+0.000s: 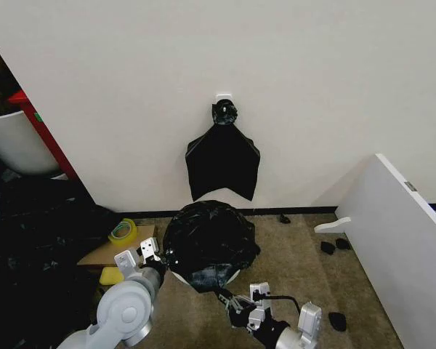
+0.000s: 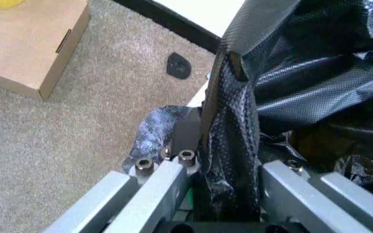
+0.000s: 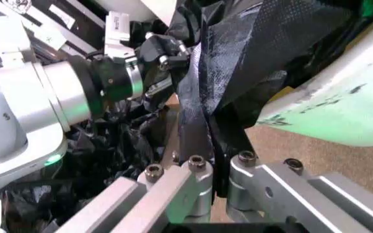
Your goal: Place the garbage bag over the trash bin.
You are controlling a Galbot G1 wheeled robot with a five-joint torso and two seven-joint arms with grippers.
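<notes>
Both claws pull the bag down over the bin.

My left claw [image 1: 151,252] is clenched on the bag [image 1: 209,236] at the bin's left side, and my right claw [image 1: 241,307] pinches a fold of it at the near side. The bag covers the bin's top; the bin [image 1: 185,280] stands on the carpet [image 1: 305,276] near the white wall [image 1: 312,80]. I think I should pull evenly on both sides, slowly, so the thin film does not tear or slip from the rim.
</notes>
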